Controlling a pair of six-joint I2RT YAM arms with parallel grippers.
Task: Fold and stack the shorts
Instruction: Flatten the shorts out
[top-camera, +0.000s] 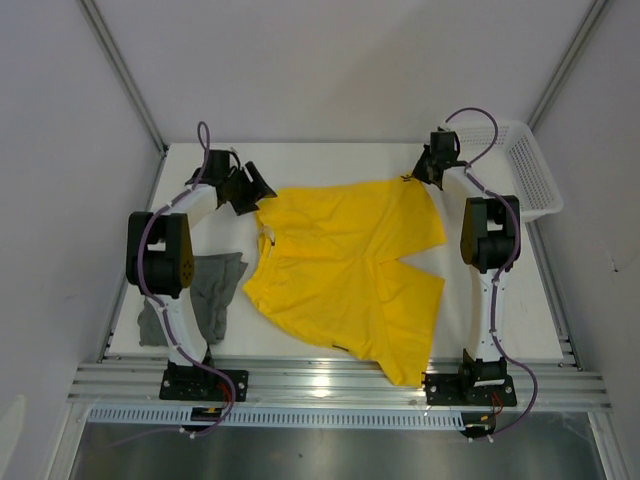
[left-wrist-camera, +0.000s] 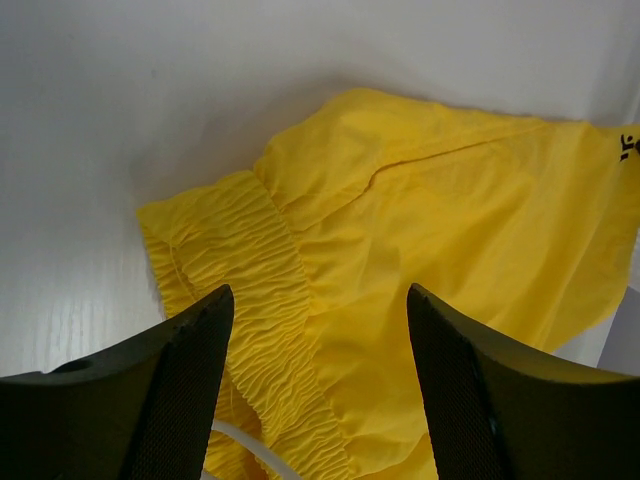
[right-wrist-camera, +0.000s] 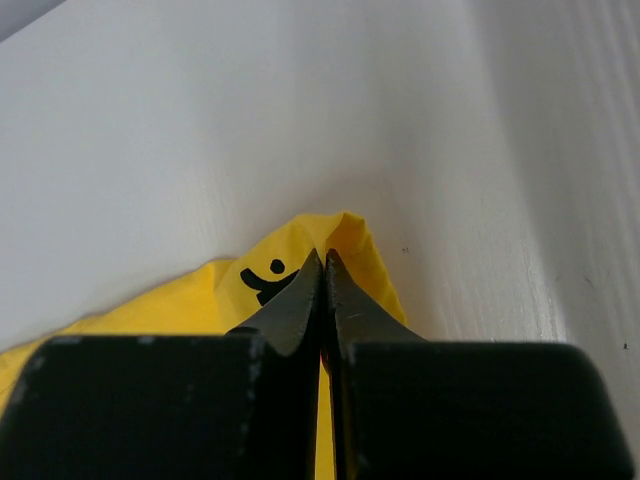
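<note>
The yellow shorts (top-camera: 350, 270) lie spread over the middle of the table, one leg hanging over the near edge. My left gripper (top-camera: 250, 190) is open at the far left, just above the ruffled waistband (left-wrist-camera: 250, 290), with cloth between its fingers but not pinched. My right gripper (top-camera: 420, 172) is shut on the far right corner of the yellow shorts (right-wrist-camera: 345, 235), beside a small dark logo (right-wrist-camera: 262, 278). The dark grey shorts (top-camera: 205, 295) lie crumpled at the near left, partly behind the left arm.
A white mesh basket (top-camera: 530, 170) stands at the far right edge of the table. Grey walls close in the back and both sides. A metal rail (top-camera: 330, 385) runs along the near edge.
</note>
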